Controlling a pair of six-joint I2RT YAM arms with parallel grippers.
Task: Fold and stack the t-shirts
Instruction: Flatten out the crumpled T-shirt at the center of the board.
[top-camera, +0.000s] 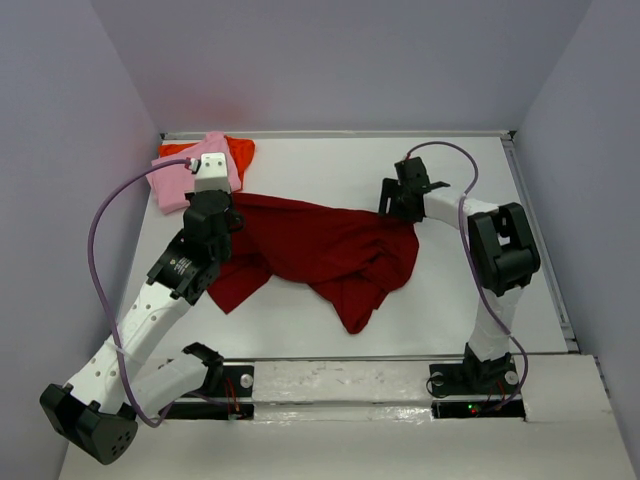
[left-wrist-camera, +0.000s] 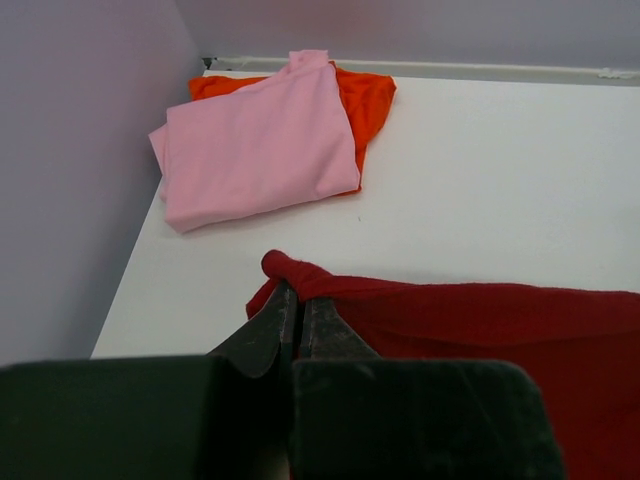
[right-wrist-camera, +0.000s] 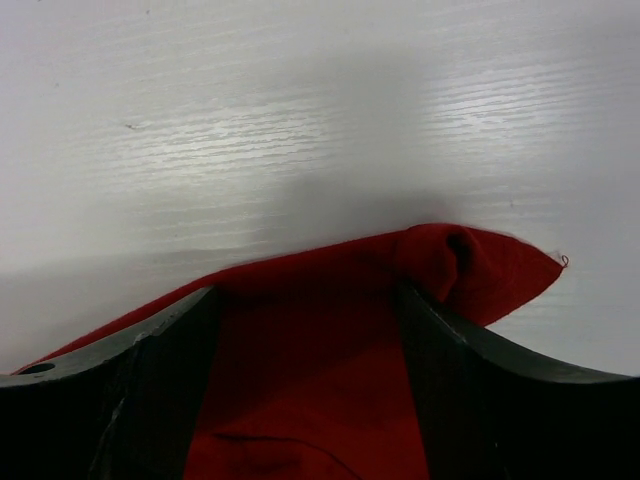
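The dark crimson t-shirt (top-camera: 330, 250) lies crumpled and spread across the middle of the table. My left gripper (top-camera: 232, 215) is shut on a bunched edge at its left end; the left wrist view shows the jaws (left-wrist-camera: 298, 292) pinching the crimson cloth (left-wrist-camera: 480, 320). My right gripper (top-camera: 400, 207) is open at the shirt's right end, fingers wide apart, with crimson cloth (right-wrist-camera: 310, 350) lying between them in the right wrist view (right-wrist-camera: 305, 300). The light pink t-shirt (top-camera: 185, 180) lies folded on the bright orange-red t-shirt (top-camera: 238, 152) at the far left corner; both also show in the left wrist view, pink (left-wrist-camera: 255, 145) over orange-red (left-wrist-camera: 365, 100).
The white table (top-camera: 470, 170) is boxed in by grey walls on the left, back and right. The folded stack sits close to the left wall (left-wrist-camera: 70, 180). A raised rail (top-camera: 400, 133) runs along the back edge.
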